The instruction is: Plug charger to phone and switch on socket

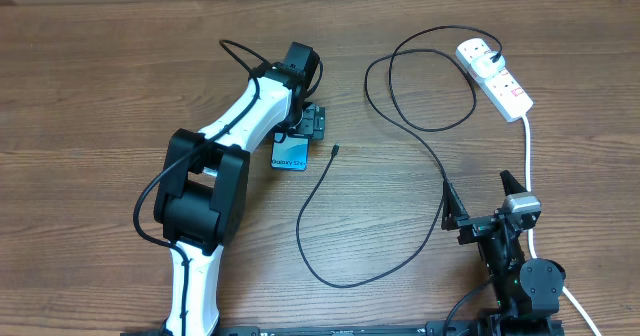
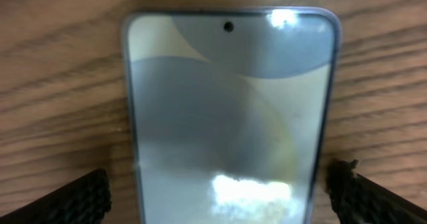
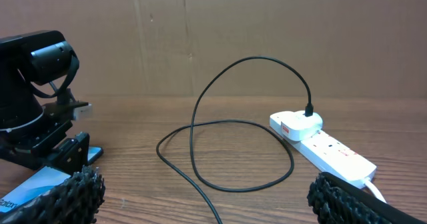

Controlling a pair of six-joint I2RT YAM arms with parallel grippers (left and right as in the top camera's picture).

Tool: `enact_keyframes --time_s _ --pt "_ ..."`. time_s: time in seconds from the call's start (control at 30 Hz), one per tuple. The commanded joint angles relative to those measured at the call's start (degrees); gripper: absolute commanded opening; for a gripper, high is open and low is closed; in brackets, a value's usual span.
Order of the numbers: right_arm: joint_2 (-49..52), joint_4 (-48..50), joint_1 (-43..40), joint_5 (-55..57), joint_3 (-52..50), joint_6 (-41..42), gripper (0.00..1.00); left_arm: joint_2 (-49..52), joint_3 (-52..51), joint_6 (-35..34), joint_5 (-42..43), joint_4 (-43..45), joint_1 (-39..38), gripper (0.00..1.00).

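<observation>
The phone lies flat, screen up, on the wooden table, between the 2 fingers of the left gripper. That gripper is spread wide across the phone and grips nothing; whether its pads touch the edges is unclear. The charger tip lies just right of the phone, apart from it. The right gripper hovers wide open and empty. It is well apart from the socket at the far right, with cable loops between.

— Where's my left arm?
— Your white-and-black left arm reaches far forward; its black two-finger left tool points straight down, fingers spread wide.
— And the right?
— Your black right arm sits folded low, its right tool level, fingers wide apart.
</observation>
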Motion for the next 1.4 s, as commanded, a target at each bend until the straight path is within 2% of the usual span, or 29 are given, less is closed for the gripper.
enact_keyframes --time_s 0.0,0.3,0.57,0.63,1.37 --pt "-0.57 0.28 -0.11 0.57 -0.59 0.33 1.0 3.32 -0.37 1.57 0.04 -0.44 -0.28 1.0" --pt "-0.57 0.28 -0.11 0.57 -0.59 0.33 1.0 4.13 -0.37 1.55 0.15 -0.66 0.72 1.0" --pt "-0.57 0.28 -0.11 0.57 -0.57 0.33 1.0 4.13 -0.37 2.54 3.69 -2.03 3.17 1.0" --pt "-0.57 0.28 -0.11 0.57 -0.59 0.33 1.0 4.13 -0.37 4.15 4.5 -2.19 3.17 1.0" --pt "-0.57 0.28 -0.11 0.57 -0.57 0.33 1.0 4.13 -0.39 4.11 5.62 -3.1 2.05 0.99"
